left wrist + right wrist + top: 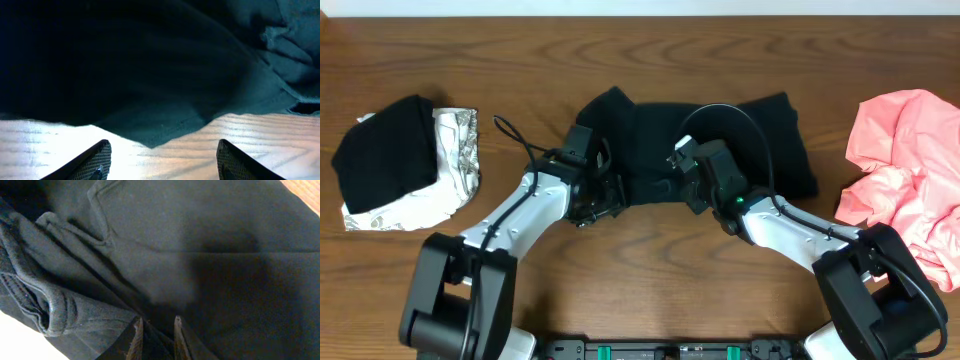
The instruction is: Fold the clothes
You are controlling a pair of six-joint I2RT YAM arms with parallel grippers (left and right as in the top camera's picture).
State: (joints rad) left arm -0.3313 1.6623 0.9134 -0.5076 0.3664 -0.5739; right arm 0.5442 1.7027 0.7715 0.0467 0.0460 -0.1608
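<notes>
Overhead, black T-shirt [650, 140] lies on table [650, 270]; left fingers [95, 160] spread wide, right fingers [136, 337] pinch its fabric.

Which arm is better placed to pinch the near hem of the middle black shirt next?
Left, probably. The left gripper is open, with the hem of the black T-shirt just ahead of it; the right gripper looks shut on fabric.

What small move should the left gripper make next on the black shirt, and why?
Probably ease the left gripper forward a little and close it on the near edge of the black shirt. Its fingers are open over the bare table, with that edge just ahead between them. The right gripper seems to be pinching the cloth.
</notes>
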